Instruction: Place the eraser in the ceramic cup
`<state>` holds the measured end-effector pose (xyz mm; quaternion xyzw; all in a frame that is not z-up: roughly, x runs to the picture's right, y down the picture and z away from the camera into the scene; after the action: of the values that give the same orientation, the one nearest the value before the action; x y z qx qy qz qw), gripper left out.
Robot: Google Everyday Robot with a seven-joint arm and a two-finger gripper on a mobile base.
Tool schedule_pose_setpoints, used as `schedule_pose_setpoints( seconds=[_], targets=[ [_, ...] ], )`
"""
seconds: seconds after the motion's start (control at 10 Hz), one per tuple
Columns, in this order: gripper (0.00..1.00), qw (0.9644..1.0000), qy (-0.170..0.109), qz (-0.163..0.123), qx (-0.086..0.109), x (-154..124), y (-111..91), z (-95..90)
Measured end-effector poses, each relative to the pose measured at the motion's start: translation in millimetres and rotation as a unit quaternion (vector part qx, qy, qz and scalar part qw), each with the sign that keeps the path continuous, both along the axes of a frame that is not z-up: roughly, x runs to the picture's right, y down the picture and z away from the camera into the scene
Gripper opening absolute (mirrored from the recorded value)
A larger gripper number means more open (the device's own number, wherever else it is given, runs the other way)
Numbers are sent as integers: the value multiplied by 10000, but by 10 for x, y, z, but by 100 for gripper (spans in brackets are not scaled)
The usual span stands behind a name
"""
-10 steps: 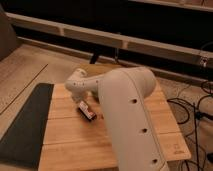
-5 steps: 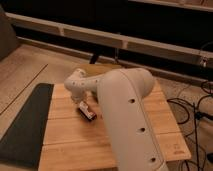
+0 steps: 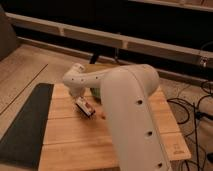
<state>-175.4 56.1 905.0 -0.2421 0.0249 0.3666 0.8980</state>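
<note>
1. The white arm [image 3: 134, 117] fills the near right, rising from the bottom edge and reaching left over the wooden table [image 3: 70, 142]
2. A dark mat [image 3: 22, 130] lies along the table's left edge
3. The gripper [image 3: 82, 102] points down at mid-table, clenched on the eraser [image 3: 87, 108], which is hidden beneath it, low over the boards
4. The ceramic cup [image 3: 95, 94] stands just right of and beyond the eraser; the arm hides most of it, so its inside cannot be seen
5. Cables [image 3: 200, 107] trail over the floor at the right
</note>
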Motion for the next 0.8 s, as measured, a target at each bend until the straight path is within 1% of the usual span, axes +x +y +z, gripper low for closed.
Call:
schedule_pose_setpoints(
  seconds=[0.1, 0.2, 0.4, 0.5, 0.6, 0.7, 0.8],
  targets=[
    [18, 9999, -25, 6, 128, 10, -66, -64],
    [18, 9995, -66, 7, 311, 20, -171, -155],
    [18, 9984, -100, 3, 561, 52, -344, -281],
    [18, 9975, -96, -2, 699, 92, -450, -351],
    [18, 9959, -69, -5, 902, 162, -614, -443],
    [18, 9952, -40, -4, 983, 203, -684, -466],
    [18, 9932, 38, 5, 1161, 308, -841, -511]
  ],
)
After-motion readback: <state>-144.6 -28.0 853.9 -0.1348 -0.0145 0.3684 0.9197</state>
